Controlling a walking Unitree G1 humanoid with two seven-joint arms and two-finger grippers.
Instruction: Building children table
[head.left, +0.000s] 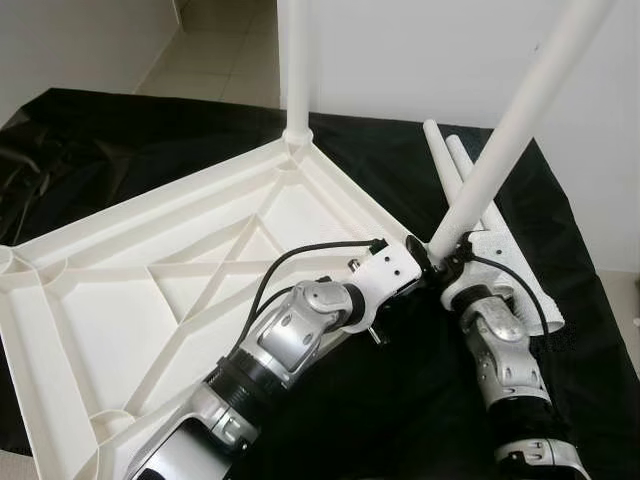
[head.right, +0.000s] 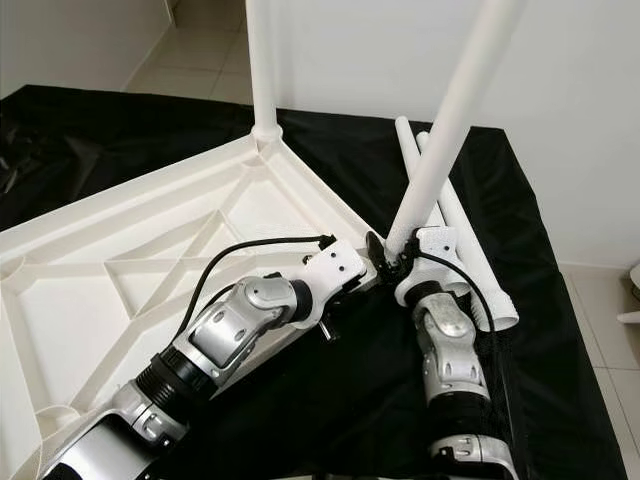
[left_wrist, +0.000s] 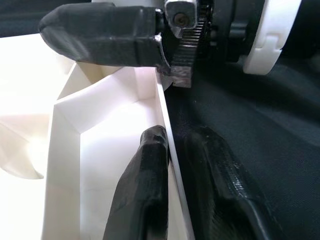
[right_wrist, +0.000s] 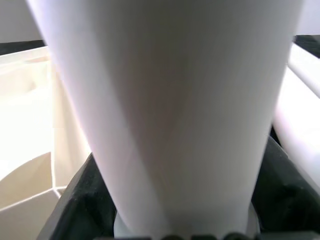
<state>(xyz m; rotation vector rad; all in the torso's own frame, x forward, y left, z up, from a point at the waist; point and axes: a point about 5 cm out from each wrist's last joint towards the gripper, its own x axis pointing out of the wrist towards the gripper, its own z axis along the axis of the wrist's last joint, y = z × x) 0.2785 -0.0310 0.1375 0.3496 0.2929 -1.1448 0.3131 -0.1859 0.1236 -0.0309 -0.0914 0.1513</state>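
Fitting leg two: right gripper (head.left: 440, 262) is clamped on the tilted leg (head.left: 510, 130), foot at the tabletop (head.left: 120, 300) corner just beside it. Left gripper (left_wrist: 170, 165) pinches the rim there. Next, probably straighten and push it in.

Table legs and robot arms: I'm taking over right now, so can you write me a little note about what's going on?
Left gripper: shut on the tabletop rim, one finger each side of the wall, at the near right corner.
Right gripper: shut on the tilted leg, with its bottom end at that corner.
The tabletop lies upside down on the black cloth.
Done: one leg stands upright in the far corner socket.
Left: seat the tilted leg straight, then fit the spare legs lying on the cloth to the right. The other corners have no legs yet.
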